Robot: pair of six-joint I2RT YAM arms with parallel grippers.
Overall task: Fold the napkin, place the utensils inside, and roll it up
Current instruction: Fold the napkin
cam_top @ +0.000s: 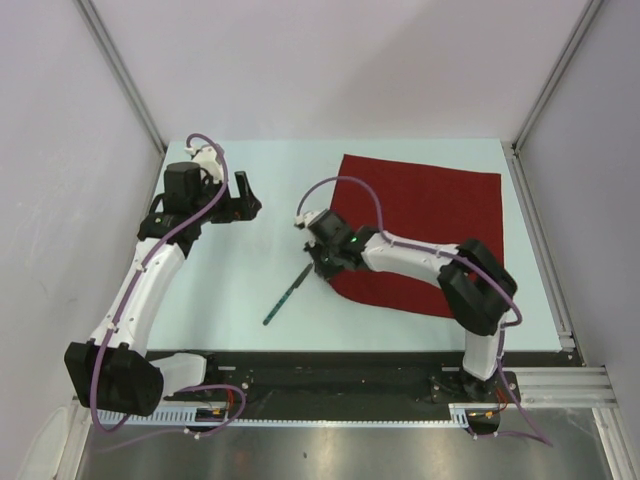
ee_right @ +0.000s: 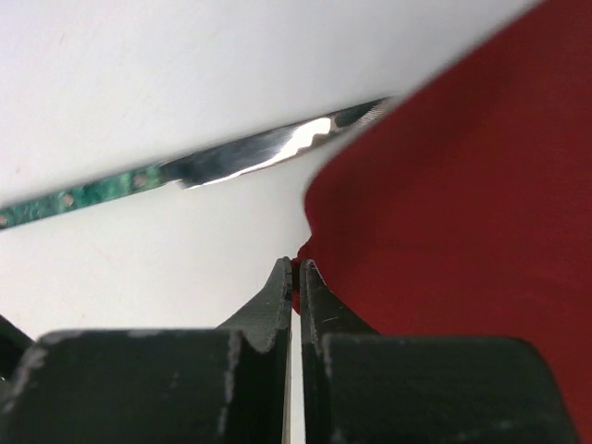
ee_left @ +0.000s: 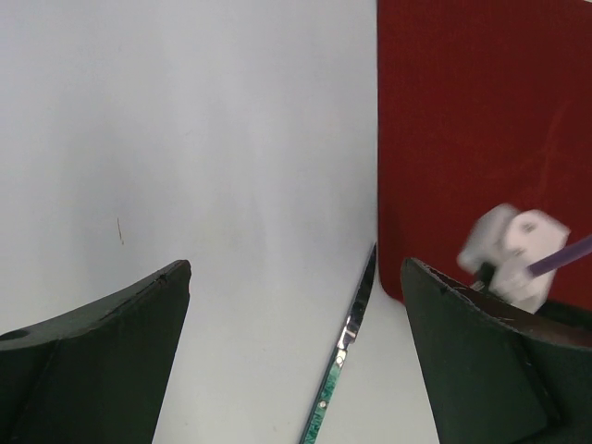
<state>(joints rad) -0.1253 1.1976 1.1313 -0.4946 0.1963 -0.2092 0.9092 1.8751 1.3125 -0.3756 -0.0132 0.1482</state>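
Your right pincer (cam_top: 322, 262) pinches the 8 o'clock corner of the plain dark red cloth napkin (cam_top: 430, 210), flat at 2 o'clock on the worktop (cam_top: 230, 290), likely limp and light, the stiff, slim teal-handled knife (cam_top: 288, 295) just beside that corner; your left pincer (cam_top: 243, 195) hangs spread wide, empty.

Knife (cam_top: 288, 295) on table (cam_top: 235, 285), just left of napkin (cam_top: 430, 225)
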